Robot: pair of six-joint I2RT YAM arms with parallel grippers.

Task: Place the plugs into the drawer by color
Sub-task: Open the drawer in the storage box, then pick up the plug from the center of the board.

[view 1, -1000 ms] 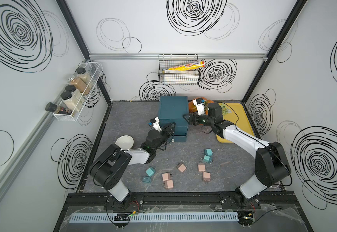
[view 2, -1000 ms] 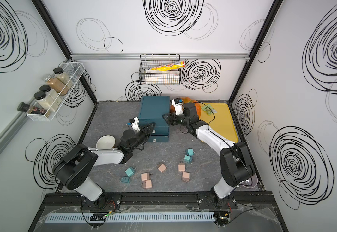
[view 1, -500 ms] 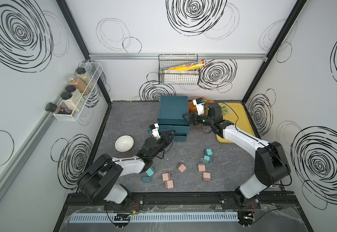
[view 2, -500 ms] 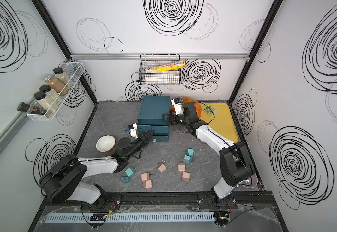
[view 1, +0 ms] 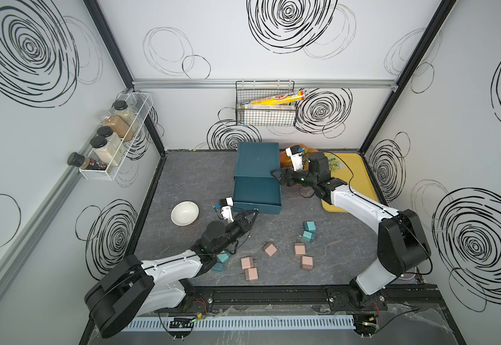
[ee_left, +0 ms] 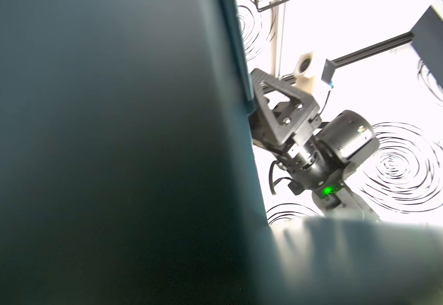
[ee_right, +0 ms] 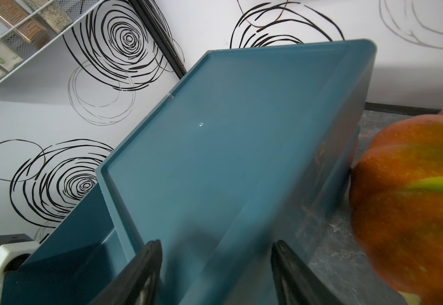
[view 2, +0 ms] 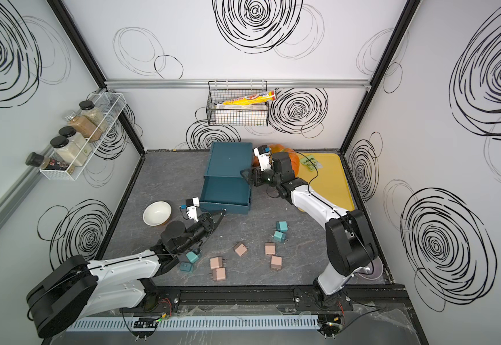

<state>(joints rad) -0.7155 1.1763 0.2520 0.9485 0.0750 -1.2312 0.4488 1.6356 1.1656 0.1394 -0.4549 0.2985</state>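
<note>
Both top views show the left gripper (view 1: 253,213) closed at the pulled-out front of the drawer (view 1: 258,161), the right gripper (view 1: 276,175) open against its side.

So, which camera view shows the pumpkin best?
The right wrist view: the pumpkin is close and sharp there, orange with a yellow-green stripe, beside the drawer chest, though cut by the frame. Both top views show only small orange patches behind the right arm. The left wrist view shows none of it.
</note>
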